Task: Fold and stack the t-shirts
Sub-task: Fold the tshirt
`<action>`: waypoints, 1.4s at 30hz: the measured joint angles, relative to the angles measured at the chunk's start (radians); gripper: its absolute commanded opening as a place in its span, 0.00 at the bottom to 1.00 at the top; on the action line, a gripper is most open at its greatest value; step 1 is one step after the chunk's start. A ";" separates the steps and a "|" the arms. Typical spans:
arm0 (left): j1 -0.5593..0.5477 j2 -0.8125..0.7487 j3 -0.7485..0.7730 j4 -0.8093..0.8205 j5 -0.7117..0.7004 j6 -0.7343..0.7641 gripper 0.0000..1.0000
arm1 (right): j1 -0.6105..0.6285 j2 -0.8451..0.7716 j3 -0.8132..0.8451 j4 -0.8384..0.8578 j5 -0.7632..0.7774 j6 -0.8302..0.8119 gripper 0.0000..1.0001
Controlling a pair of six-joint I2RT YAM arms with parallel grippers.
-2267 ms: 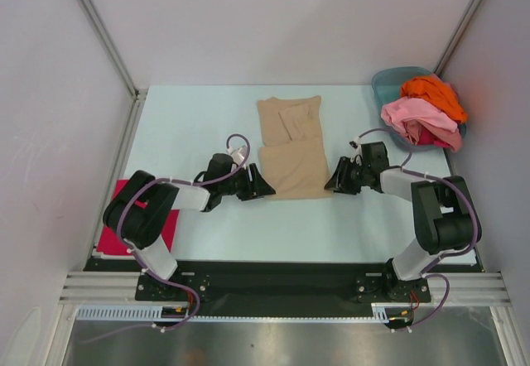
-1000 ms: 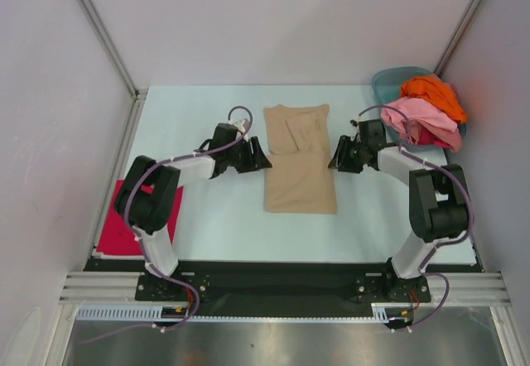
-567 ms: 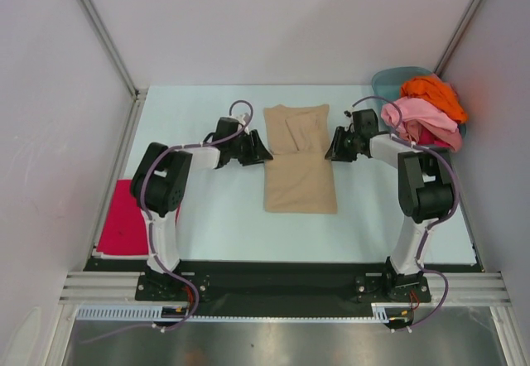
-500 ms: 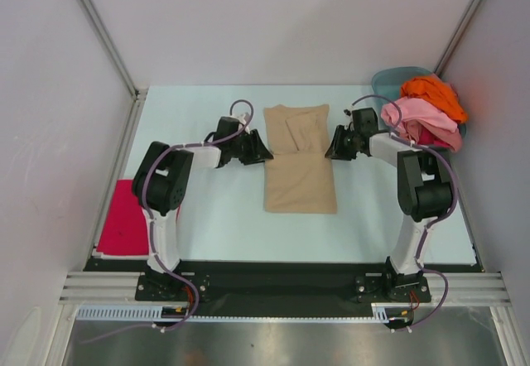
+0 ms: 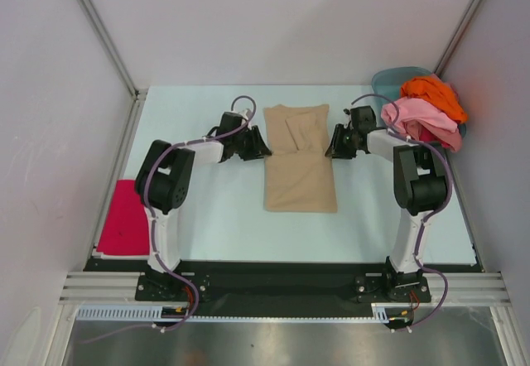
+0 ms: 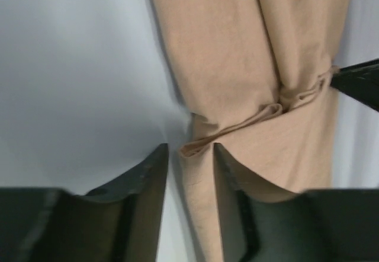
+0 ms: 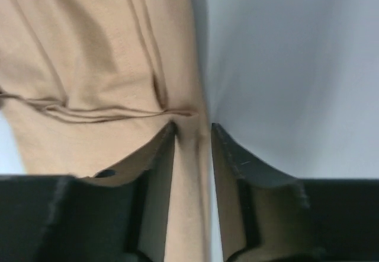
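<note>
The tan t-shirt [image 5: 300, 180] lies flat in the middle of the table, folded into a long narrow strip with a crease across its upper part. My left gripper [image 5: 263, 146] is at the shirt's left edge by that crease. In the left wrist view [image 6: 190, 155] its jaws stand a narrow gap apart, astride the cloth edge [image 6: 201, 149], with table showing beside the cloth. My right gripper [image 5: 331, 147] is at the right edge. Its jaws [image 7: 193, 133] likewise straddle the tan edge [image 7: 192, 155], not pinched. A magenta-red shirt [image 5: 124, 217] lies folded at the near left.
A teal basin [image 5: 383, 80] stands at the far right corner, heaped with a pink shirt [image 5: 418, 117], an orange one [image 5: 435, 93] and a bit of red one [image 5: 431, 137]. Metal frame posts and grey walls bound the table on the left, the right and the far side.
The tan shirt was drawn toward me and laid out longer. Both grippers then left its near end and moved up its sides to the crease, ending slightly farther away than half a second ago.
</note>
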 measured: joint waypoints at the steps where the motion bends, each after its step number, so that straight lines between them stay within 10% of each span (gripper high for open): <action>1: 0.000 -0.013 0.000 -0.002 -0.013 0.007 0.49 | 0.002 0.000 0.005 0.000 0.010 -0.002 0.48; 15: -0.087 -0.514 -0.379 -0.031 -0.142 0.029 0.60 | 0.029 -0.360 -0.209 -0.096 0.154 0.011 0.79; 25: -0.285 -0.859 -1.112 0.496 -0.262 -0.515 0.72 | 0.031 -1.005 -0.866 0.021 0.061 0.356 0.73; 31: -0.424 -0.765 -1.138 0.651 -0.421 -0.759 0.67 | 0.072 -1.240 -1.067 0.103 0.128 0.592 0.66; 42: -0.515 -0.395 -1.118 1.032 -0.552 -1.151 0.49 | 0.178 -1.123 -1.138 0.300 0.252 0.921 0.62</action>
